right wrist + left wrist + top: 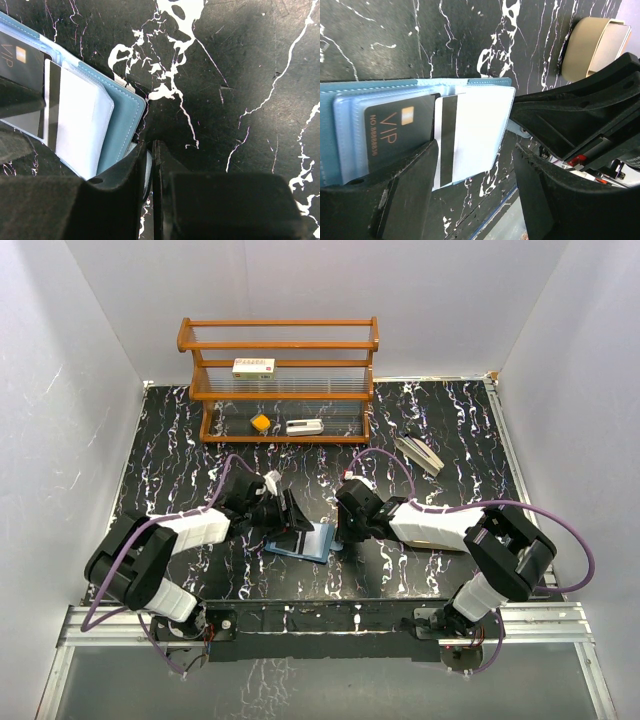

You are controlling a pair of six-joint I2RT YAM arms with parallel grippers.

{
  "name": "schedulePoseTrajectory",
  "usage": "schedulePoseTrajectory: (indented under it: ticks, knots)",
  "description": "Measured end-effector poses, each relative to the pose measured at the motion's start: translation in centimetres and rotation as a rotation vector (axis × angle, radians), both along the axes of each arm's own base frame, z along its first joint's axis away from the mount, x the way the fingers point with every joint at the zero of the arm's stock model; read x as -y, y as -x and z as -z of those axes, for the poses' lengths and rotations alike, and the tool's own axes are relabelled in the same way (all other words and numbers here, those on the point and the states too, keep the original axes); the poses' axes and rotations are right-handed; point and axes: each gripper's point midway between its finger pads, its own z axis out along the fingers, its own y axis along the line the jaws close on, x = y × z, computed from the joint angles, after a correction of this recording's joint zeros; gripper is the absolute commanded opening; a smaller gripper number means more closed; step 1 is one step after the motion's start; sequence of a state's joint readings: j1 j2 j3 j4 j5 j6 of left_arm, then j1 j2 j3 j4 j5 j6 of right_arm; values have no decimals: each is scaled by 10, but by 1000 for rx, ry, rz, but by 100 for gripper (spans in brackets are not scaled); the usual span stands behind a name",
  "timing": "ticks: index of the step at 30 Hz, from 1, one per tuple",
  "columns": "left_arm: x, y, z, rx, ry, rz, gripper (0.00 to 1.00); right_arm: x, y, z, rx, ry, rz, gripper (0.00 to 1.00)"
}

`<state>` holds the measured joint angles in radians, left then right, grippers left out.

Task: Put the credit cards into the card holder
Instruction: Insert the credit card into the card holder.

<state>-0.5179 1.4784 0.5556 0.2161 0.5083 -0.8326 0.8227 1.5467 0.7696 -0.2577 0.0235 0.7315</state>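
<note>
Two cards (pixel 395 130) in open blue holder (pixel 122 120)

The black card (pixel 395 132) in the card holder (pixel 340 100) reads "VIP" and "NO." followed by eights.

The black desk (pixel 180 470) is veined with white, like marble. Lying open and flat on it, between the left pincer (pixel 285 512) and the right pincer (pixel 349 527), is a blue bi-fold card holder (pixel 306 540). Its tabbed edge reaches in between the right pincer's nearly closed fingers. Beyond the right pincer, well apart, lies a small fan of pale grey flat cards (pixel 420 453). A tan oval tray (pixel 590 47) sits behind that pincer, beside its arm. Far beyond both pincers stands an orange-brown wooden slatted rack (pixel 280 390).
</note>
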Motion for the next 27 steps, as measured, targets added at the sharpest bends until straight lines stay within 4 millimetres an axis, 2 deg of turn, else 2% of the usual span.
schedulePoseTrajectory:
  ticks: [6,13,16,21,27]
  knots:
    - [10,8,2,-20,33,0,61,0,0,0,1,1,0,9]
    - [9,8,0,-23,27,-15,61,10,0,-4,-1,66,3,14]
    - [6,8,-4,-12,13,-30,61,13,0,-15,11,68,11,16]
    - [1,4,-9,12,-9,-58,62,7,-4,-43,55,-7,26,17]
    - [-3,1,-6,17,-38,-78,62,-12,-5,-61,63,-138,43,17]
